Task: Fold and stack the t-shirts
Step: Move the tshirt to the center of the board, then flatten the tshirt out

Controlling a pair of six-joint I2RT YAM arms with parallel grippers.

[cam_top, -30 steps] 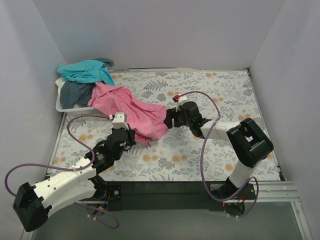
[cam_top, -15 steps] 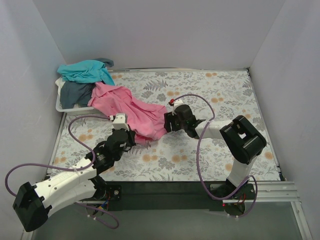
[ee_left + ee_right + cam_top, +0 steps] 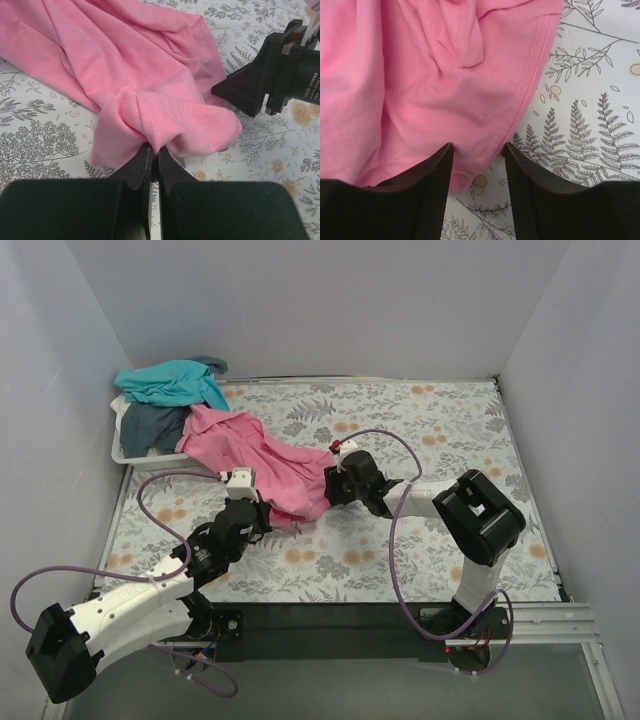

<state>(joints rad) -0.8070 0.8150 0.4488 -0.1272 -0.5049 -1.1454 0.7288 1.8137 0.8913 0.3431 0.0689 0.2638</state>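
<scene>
Your left pincer (image 3: 152, 150) is clamped on a bunched fold of the pink t-shirt (image 3: 125, 60), jaws pressed together and cloth puffing out just above the tips. Your right pincer (image 3: 477, 152) is gaping: the jaws straddle the stitched hem at the shirt's end, with cloth between them but nothing pinched yet. The pink shirt lies crumpled in a diagonal strip across the bench (image 3: 430, 420). One end drapes over the rim of the white basket (image 3: 122, 454) at the far left and the other sits between your two pincers. The teal t-shirt (image 3: 170, 382) and grey-blue t-shirt (image 3: 150, 427) are heaped in the basket, teal on top. Progress looks early to me: nothing folded, nothing stacked. One shirt is partway out and needs spreading flat, and two are untouched. Materials: soft matte cotton knit with a fine weave showing and a stitched hem, floppy and deeply wrinkled. The bench cover is a flat floral print, and the basket looks like rigid plastic.
</scene>
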